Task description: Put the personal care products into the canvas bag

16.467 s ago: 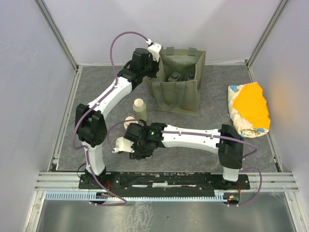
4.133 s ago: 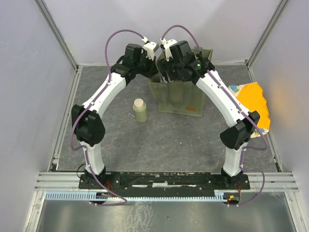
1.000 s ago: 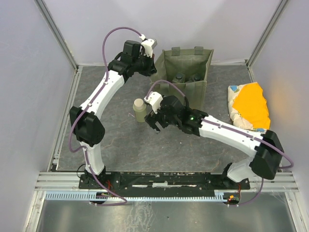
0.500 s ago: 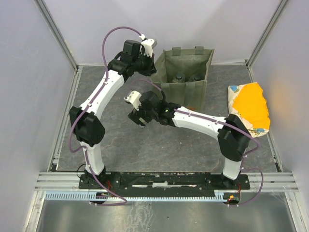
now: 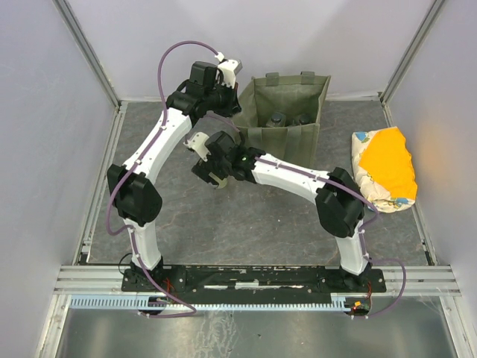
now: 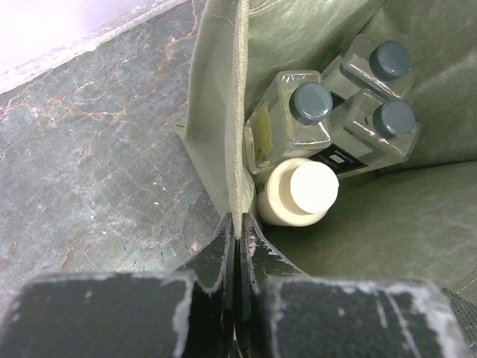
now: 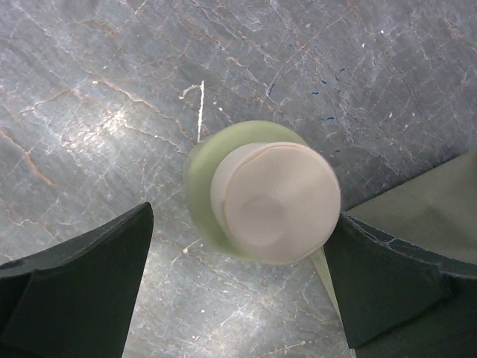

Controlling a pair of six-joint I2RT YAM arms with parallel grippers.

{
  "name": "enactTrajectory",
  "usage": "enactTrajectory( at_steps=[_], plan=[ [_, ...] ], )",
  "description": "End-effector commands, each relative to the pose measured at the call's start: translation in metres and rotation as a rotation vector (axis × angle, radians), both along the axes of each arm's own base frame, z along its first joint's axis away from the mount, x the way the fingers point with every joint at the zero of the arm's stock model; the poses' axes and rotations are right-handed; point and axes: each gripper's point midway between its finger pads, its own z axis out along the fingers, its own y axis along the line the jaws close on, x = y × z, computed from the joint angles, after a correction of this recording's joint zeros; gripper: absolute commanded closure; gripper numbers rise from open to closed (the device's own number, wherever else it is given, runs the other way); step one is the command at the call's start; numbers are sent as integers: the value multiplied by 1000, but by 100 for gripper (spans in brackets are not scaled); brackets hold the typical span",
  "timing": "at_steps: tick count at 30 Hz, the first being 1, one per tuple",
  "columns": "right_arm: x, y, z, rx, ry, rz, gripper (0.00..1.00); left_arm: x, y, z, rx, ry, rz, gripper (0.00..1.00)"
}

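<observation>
The canvas bag (image 5: pixel 285 112) stands open at the back. My left gripper (image 5: pixel 224 95) is shut on the bag's left rim (image 6: pixel 239 149), its fingers (image 6: pixel 252 250) pinching the fabric. Inside the bag are three clear bottles with dark caps (image 6: pixel 311 102) (image 6: pixel 393 60) (image 6: pixel 395 119) and the cream bottle (image 6: pixel 302 190). The olive-green bottle (image 7: pixel 272 201) with a pale cap stands upright on the table left of the bag. My right gripper (image 7: pixel 242 220) is open around it from above, one finger on each side, not touching. In the top view the right gripper (image 5: pixel 212 168) covers most of that bottle.
The orange and cream soft packet (image 5: pixel 384 168) lies at the right side of the table. The bag's front wall (image 7: pixel 440 212) is close beside the right gripper's right finger. Grey walls enclose the table on three sides.
My right gripper has swung left from in front of the bag to above the olive-green bottle, jaws open. My left gripper keeps its hold on the bag rim.
</observation>
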Motion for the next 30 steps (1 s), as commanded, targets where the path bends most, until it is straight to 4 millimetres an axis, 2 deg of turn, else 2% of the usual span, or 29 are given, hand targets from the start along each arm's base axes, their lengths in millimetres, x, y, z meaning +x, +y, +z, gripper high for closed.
enactTrajectory(
  at_steps=[1,11,15,22,27,30],
  plan=[
    [17,8,13,46,-13,3,0,13,10,55,-22,-170,17,97],
    [24,11,-13,18,20,5,2,15,11,53,-18,-167,20,97],
    [26,14,-17,25,19,4,6,16,10,51,-18,-165,19,97],
    [28,15,-28,30,16,-12,7,15,10,52,-21,-165,17,97],
    [25,17,-32,43,33,-8,20,15,10,52,-21,-163,17,97],
    [23,14,-29,45,33,-8,33,15,10,51,-20,-163,16,97]
  ],
)
